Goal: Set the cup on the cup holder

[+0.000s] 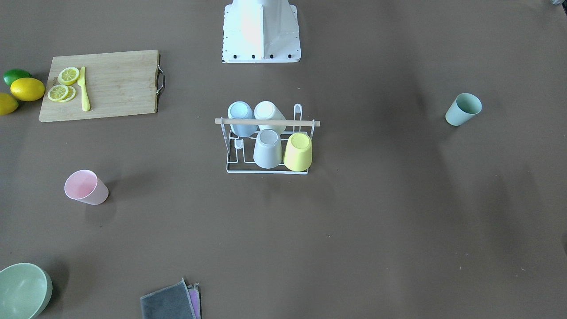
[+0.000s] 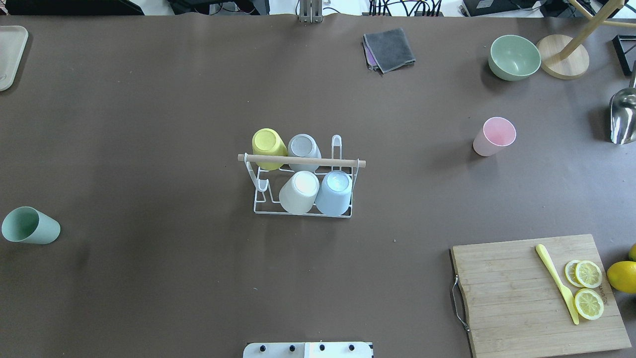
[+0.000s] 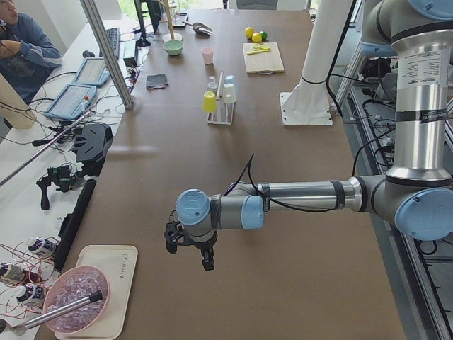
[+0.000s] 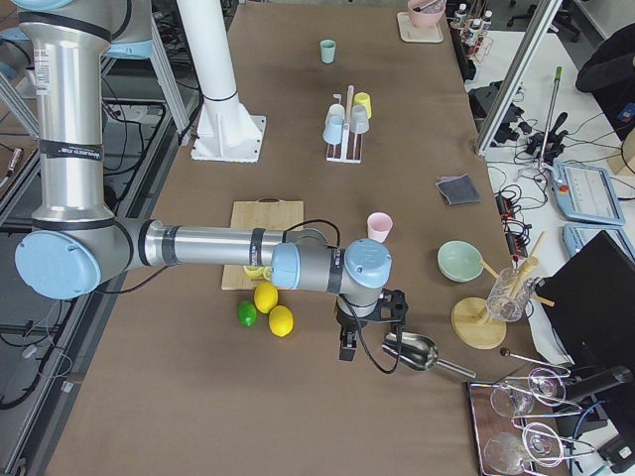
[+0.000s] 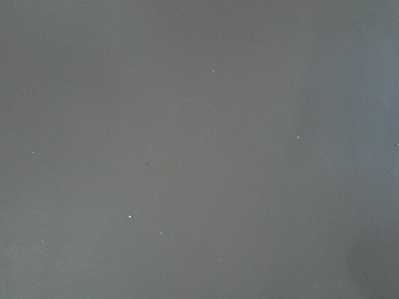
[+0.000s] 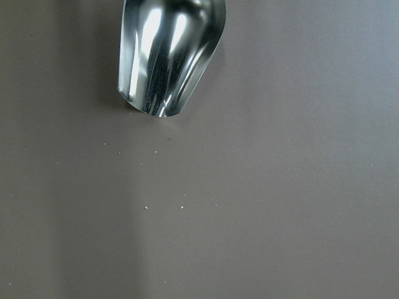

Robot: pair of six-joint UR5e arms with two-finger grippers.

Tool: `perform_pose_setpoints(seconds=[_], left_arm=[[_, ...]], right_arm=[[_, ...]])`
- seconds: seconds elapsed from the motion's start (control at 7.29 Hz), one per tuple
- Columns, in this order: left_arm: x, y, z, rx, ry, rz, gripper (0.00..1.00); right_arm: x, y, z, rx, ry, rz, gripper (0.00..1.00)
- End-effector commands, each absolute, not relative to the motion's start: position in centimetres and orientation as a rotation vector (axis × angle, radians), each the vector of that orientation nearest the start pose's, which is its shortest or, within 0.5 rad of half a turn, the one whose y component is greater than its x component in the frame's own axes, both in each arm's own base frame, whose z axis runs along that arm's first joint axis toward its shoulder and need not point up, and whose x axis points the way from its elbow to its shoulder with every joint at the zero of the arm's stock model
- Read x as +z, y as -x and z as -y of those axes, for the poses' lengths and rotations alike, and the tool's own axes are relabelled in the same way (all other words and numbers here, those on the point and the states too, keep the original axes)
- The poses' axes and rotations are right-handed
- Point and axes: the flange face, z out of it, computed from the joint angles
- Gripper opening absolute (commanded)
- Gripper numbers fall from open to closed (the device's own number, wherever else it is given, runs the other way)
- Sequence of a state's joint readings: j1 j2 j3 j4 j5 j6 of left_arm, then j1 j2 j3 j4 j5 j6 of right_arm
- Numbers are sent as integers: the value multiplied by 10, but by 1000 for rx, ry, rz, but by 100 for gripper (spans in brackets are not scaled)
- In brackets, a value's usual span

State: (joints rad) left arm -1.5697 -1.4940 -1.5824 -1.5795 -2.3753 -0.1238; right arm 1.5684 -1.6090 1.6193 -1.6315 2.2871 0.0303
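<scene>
The cup holder (image 2: 301, 160), a white wire rack with a wooden rod across its top, stands mid-table (image 1: 266, 122). It carries several upside-down cups: yellow, grey, white and light blue. A pink cup (image 2: 493, 136) stands upright on the table to the robot's right (image 1: 86, 187). A pale green cup (image 2: 30, 226) stands upright far to its left (image 1: 463, 109). My left gripper (image 3: 191, 251) hangs over bare table at the left end, far from the cups. My right gripper (image 4: 349, 347) hangs at the right end beside a metal scoop. Both are open.
A wooden cutting board (image 2: 512, 298) with lemon slices and a yellow knife lies near right, with lemons (image 2: 623, 276) beside it. A green bowl (image 2: 514, 57), a grey cloth (image 2: 390, 48) and the metal scoop (image 6: 168, 56) lie along the far and right sides.
</scene>
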Motion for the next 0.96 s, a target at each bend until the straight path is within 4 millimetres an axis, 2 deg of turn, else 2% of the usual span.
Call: perform_pose_setpoints(seconds=[0.0, 0.14, 0.27, 0.41, 0.55, 0.69, 0.82], left_arm=[[688, 62, 441, -144, 109, -801, 98], [682, 63, 430, -142, 98, -795, 98], [666, 63, 432, -132, 67, -803, 98], [651, 61, 433, -118, 44, -802, 98], [653, 46, 441, -88, 63, -796, 98], [654, 33, 444, -67, 98, -766, 98], [641, 19, 462, -43, 124, -741, 98]], right_arm=[[651, -67, 474, 37, 37, 716, 100], [647, -69, 474, 40, 28, 718, 100], [642, -69, 478, 37, 18, 719, 100], [629, -69, 493, 29, -2, 721, 100], [624, -65, 505, 21, -8, 718, 100], [611, -55, 524, -2, -18, 720, 100], [595, -27, 542, -8, 9, 718, 100]])
